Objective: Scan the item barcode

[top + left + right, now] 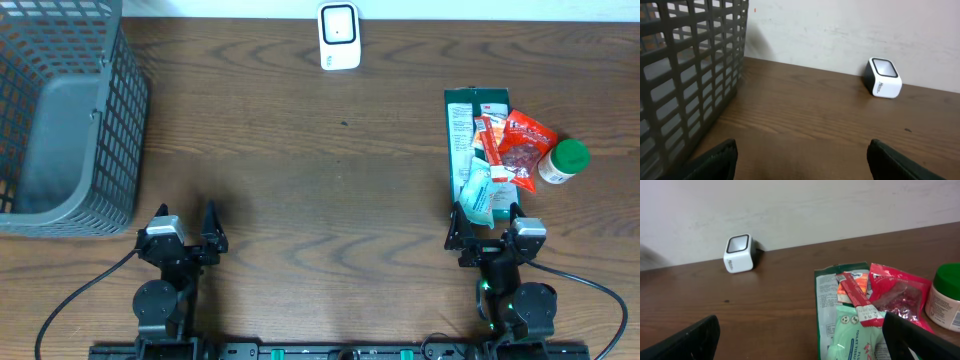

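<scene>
- Dark wood table [320, 190] fills the overhead frame under a pale wall, with the white scanner [339, 36] at the top centre edge — its window seems to face out over the table, so an item can be held up in front of it.
- Grey mesh basket [60, 110] sits in the upper left, probably the drop-off for scanned goods.
- At right centre the items lie heaped: a green packet [467, 135], an orange sachet [491, 140], a red pouch [525, 145], a mint tissue pack [478, 193], and a green-capped bottle [560, 163] just beside them.
- Right gripper [484, 220], lower right, hangs wide open and empty, fingertips close to the pile's near edge — contact is hard to judge.
- Left gripper [185, 225], lower left, is likewise spread and empty.
- No barcode is legible from here.
</scene>
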